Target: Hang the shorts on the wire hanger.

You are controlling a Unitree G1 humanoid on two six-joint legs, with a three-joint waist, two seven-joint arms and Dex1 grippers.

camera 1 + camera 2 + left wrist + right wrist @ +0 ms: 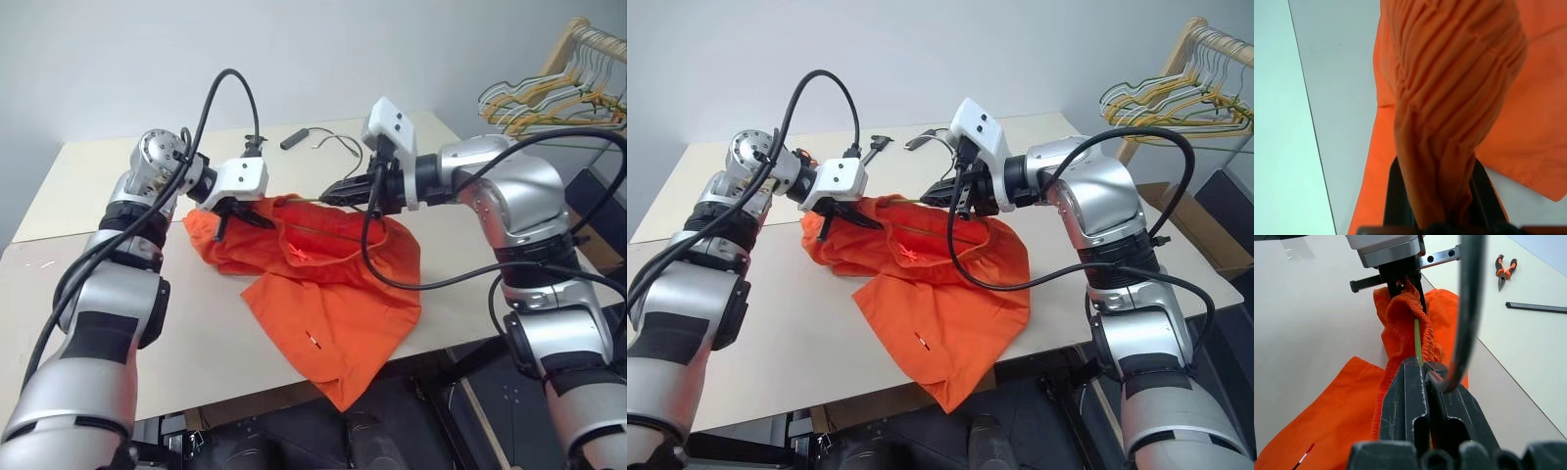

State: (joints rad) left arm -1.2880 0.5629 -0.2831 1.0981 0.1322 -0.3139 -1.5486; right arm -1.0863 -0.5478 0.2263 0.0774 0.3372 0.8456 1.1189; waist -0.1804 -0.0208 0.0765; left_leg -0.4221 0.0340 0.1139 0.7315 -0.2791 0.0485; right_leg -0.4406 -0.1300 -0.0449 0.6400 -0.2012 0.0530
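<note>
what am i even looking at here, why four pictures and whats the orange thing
This is a humanoid robot with two arms, each ending in two black fingers. The two wide pictures come from cameras on its head, looking down over a pale table. The other two come from cameras on its wrists, looking along the fingers.

The orange thing is the shorts, partly lifted off the table. The left gripper is shut on their gathered waistband. The right gripper pinches a thin wire, apparently the wire hanger, running into the waistband.

Also on the table are pliers and a dark bar. More hangers hang on a rack to the right.

Pale wall [294, 39], beige table [88, 294], wooden rack [568, 44] of hangers [549, 98]
</note>
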